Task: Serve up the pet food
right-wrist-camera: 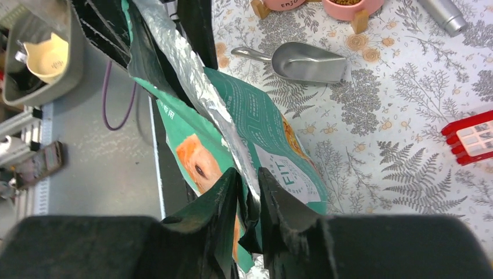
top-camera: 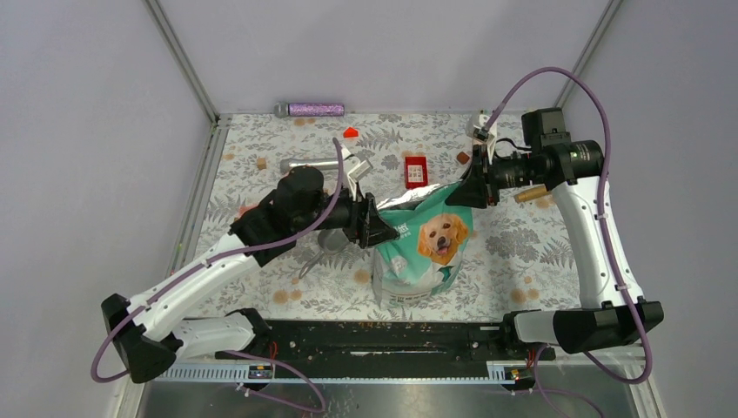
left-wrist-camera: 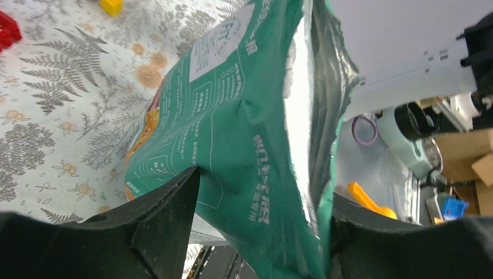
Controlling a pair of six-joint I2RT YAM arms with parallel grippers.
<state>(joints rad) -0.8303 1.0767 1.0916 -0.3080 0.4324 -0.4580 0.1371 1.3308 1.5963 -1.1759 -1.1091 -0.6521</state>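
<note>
Straddling the teal bag (top-camera: 424, 244), the left end effector (left-wrist-camera: 263, 186) stands spread. Right end effector (right-wrist-camera: 247, 174) sits narrow around the foil rim (right-wrist-camera: 197, 93), pinching or not I cannot tell; only its wrist view catches pet food (right-wrist-camera: 350, 2) in the pink bowl (right-wrist-camera: 354, 14).

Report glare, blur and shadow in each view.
Top external: even, soft light, faint shadows on the floral mat. Left wrist: the teal dog-picture bag has its silver foil lining blown out white; near fingers dark, soft. Right wrist: foil glints, steel scoop sharp.
</note>
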